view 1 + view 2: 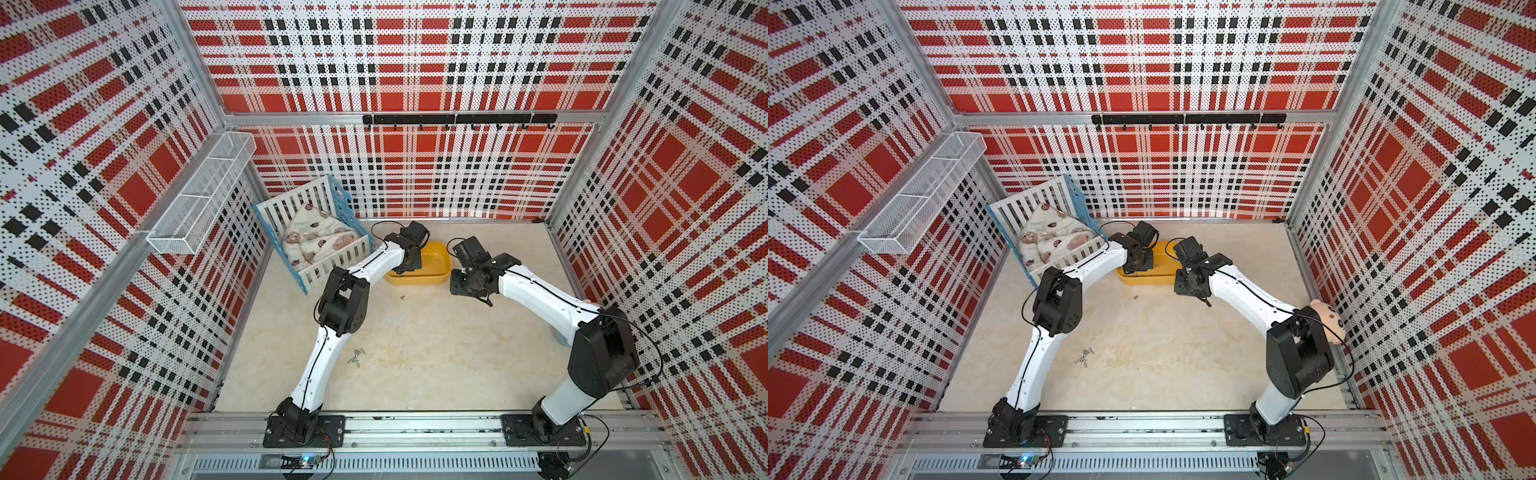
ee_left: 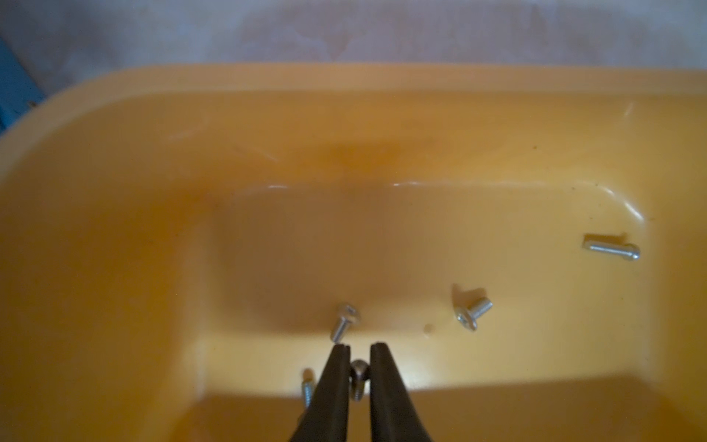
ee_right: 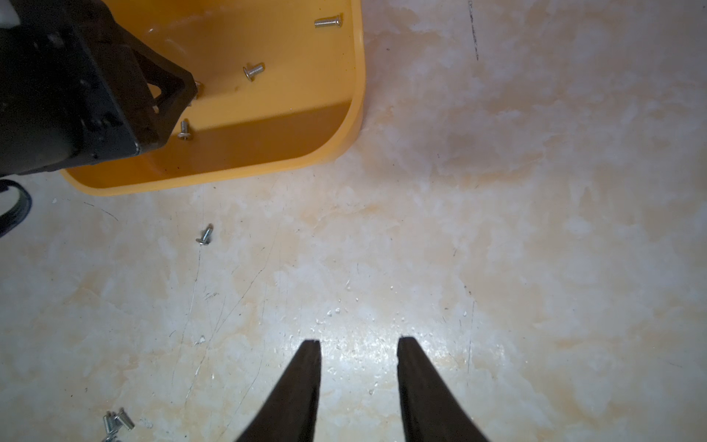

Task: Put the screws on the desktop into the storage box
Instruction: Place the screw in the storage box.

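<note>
left pincer (image 2: pixel 359 345) over yellow plastic storage box (image 2: pixel 114 268), jaws narrowly apart, silver-grey metal screw (image 2: pixel 359 373) between them; clamped or released: unclear. right pincer (image 3: pixel 359 340) parted, empty. other screws (image 1: pixel 356 358) in box and on beige marble-look desktop (image 1: pixel 415 353): light, slippery; pinch across shank.

Free: middle of beige marble-look counter (image 1: pixel 436 353), bare save a cluster of small silver screws (image 1: pixel 356 358) and one stray screw (image 1: pixel 402 297).
Blocked, far side: shallow yellow plastic tub (image 1: pixel 440 259); white-and-blue slatted crib (image 1: pixel 316 232) nearby; left arm (image 1: pixel 374 259) overhanging tub; right end effector (image 3: pixel 357 340) beside it.
</note>
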Robot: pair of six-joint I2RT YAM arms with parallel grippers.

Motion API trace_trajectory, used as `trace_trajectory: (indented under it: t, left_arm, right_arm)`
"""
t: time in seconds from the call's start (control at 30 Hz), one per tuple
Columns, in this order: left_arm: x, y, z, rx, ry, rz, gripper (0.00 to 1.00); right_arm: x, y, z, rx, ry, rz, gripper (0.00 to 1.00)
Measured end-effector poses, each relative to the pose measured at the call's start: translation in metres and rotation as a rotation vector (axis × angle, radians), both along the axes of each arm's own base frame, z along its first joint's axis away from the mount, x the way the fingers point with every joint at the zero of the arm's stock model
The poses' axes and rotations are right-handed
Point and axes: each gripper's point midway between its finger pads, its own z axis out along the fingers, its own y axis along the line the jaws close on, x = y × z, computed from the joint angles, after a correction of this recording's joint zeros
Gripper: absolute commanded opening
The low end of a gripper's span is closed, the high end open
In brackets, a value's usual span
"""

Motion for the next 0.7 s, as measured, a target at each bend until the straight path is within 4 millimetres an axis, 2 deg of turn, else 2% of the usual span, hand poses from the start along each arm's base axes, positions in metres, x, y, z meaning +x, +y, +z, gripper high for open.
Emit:
trace_trajectory:
  t: [0.17,0.3,0.37,0.47,0.53,0.7]
  left_arm:
    - [0.000,0.001,0.000,0.010,-0.002,-0.004,0.43]
    - [0.000,0.002,0.005,0.020,-0.013,-0.005,0.48]
    - [0.000,0.002,0.014,0.018,-0.028,-0.004,0.49]
    - [0.000,0.000,0.044,-0.001,-0.073,-0.005,0.50]
    - [-0.001,0.001,0.072,-0.022,-0.117,-0.002,0.50]
    - [-0.017,0.014,0.161,-0.115,-0.254,0.018,0.51]
  right_arm:
    - [0.000,0.001,0.000,0.003,0.002,0.001,0.44]
    - [-0.001,0.002,0.000,0.010,0.005,0.005,0.45]
    - [-0.002,0.003,0.000,0.015,0.009,0.008,0.45]
    - [-0.003,0.006,0.000,0.024,0.014,0.015,0.45]
    - [-0.005,0.009,0.000,0.027,0.015,0.024,0.46]
    - [-0.009,0.026,0.004,0.031,0.012,0.065,0.45]
